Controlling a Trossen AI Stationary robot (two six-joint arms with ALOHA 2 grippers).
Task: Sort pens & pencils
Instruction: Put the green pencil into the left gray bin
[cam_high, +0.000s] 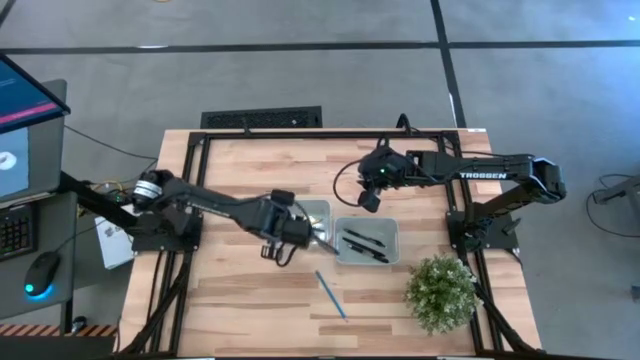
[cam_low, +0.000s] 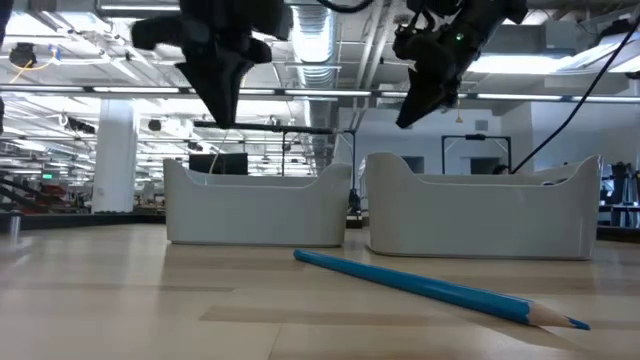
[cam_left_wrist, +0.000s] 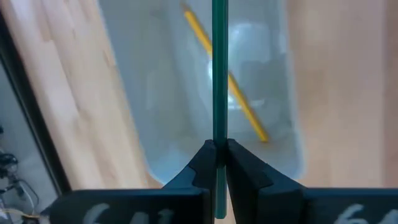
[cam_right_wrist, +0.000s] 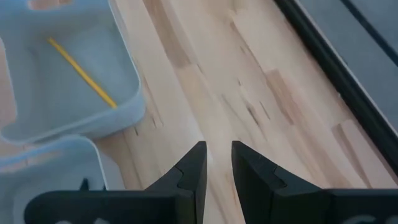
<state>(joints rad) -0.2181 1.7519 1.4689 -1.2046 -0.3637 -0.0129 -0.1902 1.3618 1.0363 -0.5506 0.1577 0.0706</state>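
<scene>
My left gripper (cam_high: 303, 236) hovers over the left white bin (cam_high: 320, 212) and is shut on the dark green pencil (cam_left_wrist: 219, 68). A yellow pencil (cam_left_wrist: 247, 112) lies flat on that bin's floor. The black pens (cam_high: 364, 244) lie in the right bin (cam_high: 388, 230). The blue pencil (cam_high: 331, 294) lies flat on the table in front of the bins, large in the low view (cam_low: 430, 288). My right gripper (cam_high: 370, 200) hangs above the bare table behind the bins, its fingers slightly open with nothing between them (cam_right_wrist: 217, 158). My left gripper pinches the green pencil's shaft (cam_left_wrist: 219, 134) between its two fingertips (cam_left_wrist: 202, 158). The pencil runs straight out past the fingers and a short piece shows behind them. It is lifted clear, above the left bin's floor and the yellow pencil.
A potted plant (cam_high: 441, 291) stands at the table's near right corner. The two bins stand side by side (cam_low: 255, 205), (cam_low: 485, 210) in the middle of the table. A dark frame (cam_high: 190, 150) edges the table; bare wood lies to the near left.
</scene>
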